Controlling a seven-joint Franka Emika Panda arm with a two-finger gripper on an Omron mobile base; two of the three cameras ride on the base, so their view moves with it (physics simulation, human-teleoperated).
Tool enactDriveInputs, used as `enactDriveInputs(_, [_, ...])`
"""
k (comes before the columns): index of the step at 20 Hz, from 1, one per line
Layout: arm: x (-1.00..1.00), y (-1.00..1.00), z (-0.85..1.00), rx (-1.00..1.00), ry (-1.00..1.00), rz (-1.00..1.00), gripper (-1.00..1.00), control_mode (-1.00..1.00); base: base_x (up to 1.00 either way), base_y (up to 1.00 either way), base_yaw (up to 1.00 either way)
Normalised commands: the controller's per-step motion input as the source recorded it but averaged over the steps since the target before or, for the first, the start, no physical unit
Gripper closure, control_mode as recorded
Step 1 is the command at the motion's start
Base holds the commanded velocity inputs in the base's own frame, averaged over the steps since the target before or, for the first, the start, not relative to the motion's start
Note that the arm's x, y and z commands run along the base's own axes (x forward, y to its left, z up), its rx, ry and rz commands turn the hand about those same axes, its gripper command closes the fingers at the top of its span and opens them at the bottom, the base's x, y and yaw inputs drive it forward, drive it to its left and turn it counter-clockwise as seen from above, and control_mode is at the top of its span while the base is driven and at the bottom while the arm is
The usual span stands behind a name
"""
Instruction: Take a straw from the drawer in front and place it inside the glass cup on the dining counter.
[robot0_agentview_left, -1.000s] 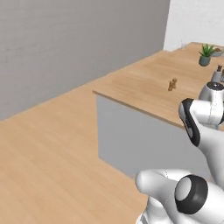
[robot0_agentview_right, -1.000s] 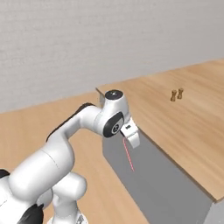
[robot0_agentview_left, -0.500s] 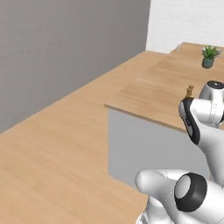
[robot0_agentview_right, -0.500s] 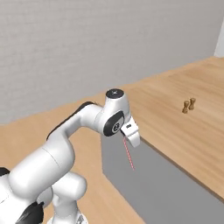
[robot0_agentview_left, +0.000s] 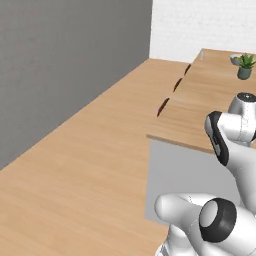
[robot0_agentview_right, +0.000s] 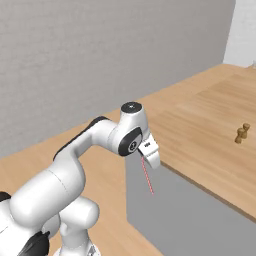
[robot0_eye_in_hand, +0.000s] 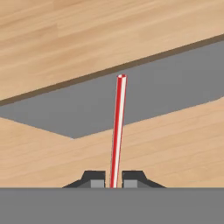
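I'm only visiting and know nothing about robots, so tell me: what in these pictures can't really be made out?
- The gripper holding the thin red straw: in the hand view its fingers are cut off by the bottom edge.
- Light-wood dining counter: cut off by the right edge in both base views.
- Small brown object on it, right base view: too small to identify.
- Potted plant, left base view: distant, details unclear.

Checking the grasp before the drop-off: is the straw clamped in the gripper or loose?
Clamped. The straw sits pinched between the shut gripper fingertips, sticking straight out.
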Motion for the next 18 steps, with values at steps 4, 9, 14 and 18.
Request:
enactDriveInputs(4, [0.00, 0.00, 0.00, 0.00, 0.00, 0.00, 1.00, 1.00, 1.00, 1.00, -0.26])
enactDriveInputs(9, [0.00, 0.00, 0.00, 0.00, 0.00, 0.00, 1.00, 1.00, 1.00, 1.00, -0.26])
enactDriveInputs(14, [0.00, 0.00, 0.00, 0.00, 0.00, 0.00, 1.00, 1.00, 1.00, 1.00, -0.26])
enactDriveInputs(18, [0.00, 0.00, 0.00, 0.00, 0.00, 0.00, 1.00, 1.00, 1.00, 1.00, -0.28])
